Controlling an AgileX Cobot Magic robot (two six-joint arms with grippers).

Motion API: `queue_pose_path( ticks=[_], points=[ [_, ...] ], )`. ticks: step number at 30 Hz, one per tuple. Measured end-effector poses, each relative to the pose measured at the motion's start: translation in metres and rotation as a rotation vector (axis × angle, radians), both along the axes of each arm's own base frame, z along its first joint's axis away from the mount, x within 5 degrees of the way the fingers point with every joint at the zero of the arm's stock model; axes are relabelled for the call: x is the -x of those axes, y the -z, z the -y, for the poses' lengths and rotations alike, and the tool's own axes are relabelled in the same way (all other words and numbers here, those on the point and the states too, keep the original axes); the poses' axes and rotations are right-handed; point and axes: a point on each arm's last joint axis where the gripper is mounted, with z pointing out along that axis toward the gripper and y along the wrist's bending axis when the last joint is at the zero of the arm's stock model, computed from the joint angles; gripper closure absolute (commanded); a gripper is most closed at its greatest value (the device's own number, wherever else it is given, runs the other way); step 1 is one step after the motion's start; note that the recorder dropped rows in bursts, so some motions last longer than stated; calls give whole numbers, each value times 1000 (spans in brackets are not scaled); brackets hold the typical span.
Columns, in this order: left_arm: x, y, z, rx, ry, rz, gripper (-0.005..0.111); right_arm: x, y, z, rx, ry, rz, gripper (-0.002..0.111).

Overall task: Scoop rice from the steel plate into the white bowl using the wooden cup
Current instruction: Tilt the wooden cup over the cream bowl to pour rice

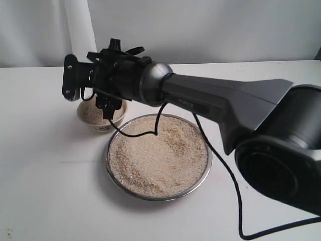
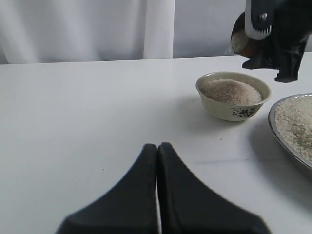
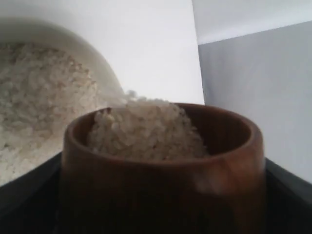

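The right tool (image 1: 100,98) clamps the wooden cup (image 3: 161,165), heaped with rice (image 3: 146,129), tipped just above the white bowl (image 2: 229,111) so grains fall inside, beside the steel plate (image 1: 150,197). The left tool (image 2: 157,161) sits pinched closed, empty, clear of the work.

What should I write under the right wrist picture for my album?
A wooden cup full of rice, held close to the white bowl.

White bowl (image 2: 229,111) beside steel plate (image 2: 291,150)
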Motion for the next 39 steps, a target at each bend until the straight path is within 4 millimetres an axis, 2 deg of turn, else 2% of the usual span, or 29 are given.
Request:
queue_pose_path(
  ticks=[7, 16, 21, 31, 39],
  points=[
    [0, 0, 0, 0, 0, 0, 107, 2, 21, -3, 141, 18, 71, 108],
    [0, 0, 0, 0, 0, 0, 107, 0, 20, 0, 214, 23, 125, 108],
    [0, 0, 0, 0, 0, 0, 107, 5, 15, -8, 276, -20, 197, 108],
    [0, 0, 0, 0, 0, 0, 107, 16, 19, -12, 548, -116, 237, 108],
    [0, 0, 0, 0, 0, 0, 107, 18, 20, -14, 671, -153, 289, 108]
  ],
)
